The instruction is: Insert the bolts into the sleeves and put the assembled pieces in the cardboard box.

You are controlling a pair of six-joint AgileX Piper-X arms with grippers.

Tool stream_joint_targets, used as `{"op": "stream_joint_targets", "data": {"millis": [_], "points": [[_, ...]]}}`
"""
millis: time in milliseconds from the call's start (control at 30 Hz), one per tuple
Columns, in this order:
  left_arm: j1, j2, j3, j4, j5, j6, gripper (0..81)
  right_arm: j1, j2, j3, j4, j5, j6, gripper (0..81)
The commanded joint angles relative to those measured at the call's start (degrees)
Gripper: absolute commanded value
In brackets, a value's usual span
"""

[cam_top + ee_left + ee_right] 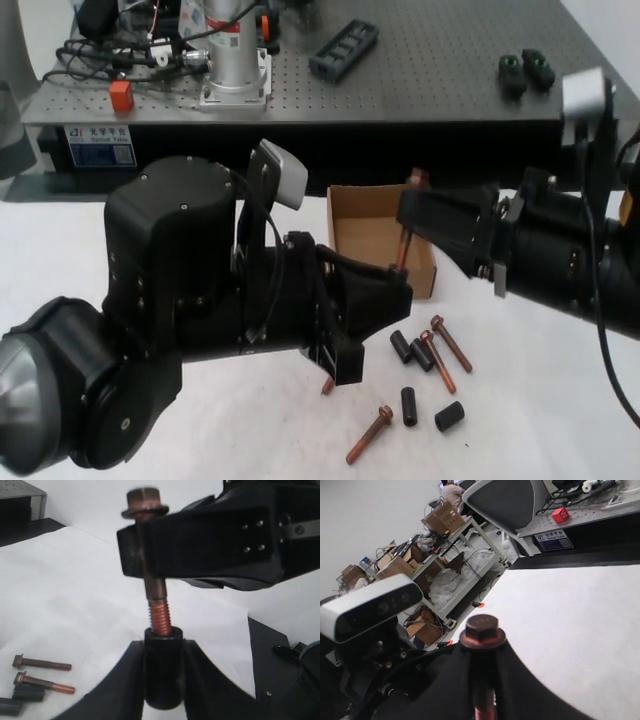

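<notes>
- The left pincer (163, 649) is clenched on a black sleeve (162, 685), which stands upright between its two fingers
- The right pincer (142, 550) is grasping a bolt (159, 615) by the upper shank, just under the flanged hex head – head up, thread pointing down
- The bolt's tip sits in the open mouth of the sleeve; a stretch of copper-coloured thread and some plain shank show between the sleeve's rim and the right pincer
- In the right wrist view the hex head sits just above that pincer's fingers, which close in on the shank from both sides
- In the high view the two arms meet above the white desk (560, 400), right in front of the cardboard box (365, 225) – the box is open at the top and rests on the desk
- Loose bolts (452, 343) lie flat on the desk, on the nearer side of the box, below the held pair
- Loose sleeves (409, 405) lie among them, some touching the bolts and others apart
- Two of those bolts and a couple of sleeves also appear in the left wrist view, on the desk beside the left pincer
</notes>
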Motion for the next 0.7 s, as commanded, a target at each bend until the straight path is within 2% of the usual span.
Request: {"op": "stream_joint_targets", "data": {"millis": [0, 200, 267, 333, 400, 467, 533, 667], "points": [[0.1, -0.7, -0.7, -1.8, -2.8, 0.3, 0.7, -0.2, -0.5, -0.2, 0.0, -2.7, -0.3, 5.0], [0.1, -0.7, -0.7, -1.8, -3.0, 1.0, 0.7, -0.2, -0.5, -0.2, 0.2, -3.1, -1.6, 5.0], [0.1, -0.7, -0.7, -1.8, -3.0, 1.9, 0.7, -0.2, -0.5, -0.2, 0.1, -3.1, -1.6, 1.1], [0.1, -0.7, -0.7, -1.8, -3.0, 3.7, 0.7, -0.2, -0.5, -0.2, 0.0, -3.1, -1.6, 9.8], [0.1, -0.7, -0.7, -2.4, -4.7, 4.2, 0.7, -0.2, -0.5, -0.2, -0.3, -3.1, -1.6, 27.7], [0.1, -0.7, -0.7, -3.3, -6.7, 4.2, 0.7, -1.2, -0.5, -0.4, -0.4, -3.1, -1.6, 39.8], [0.2, 0.0, -1.4, -3.9, -10.4, 4.2, 0.7, -3.0, -1.2, -0.4, -0.4, -3.1, -1.6, 40.5], [0.9, 5.7, -6.6, -3.9, -18.8, -0.8, 0.7, -9.3, -5.7, -0.2, 3.8, -3.1, -1.8, 35.4]]}}
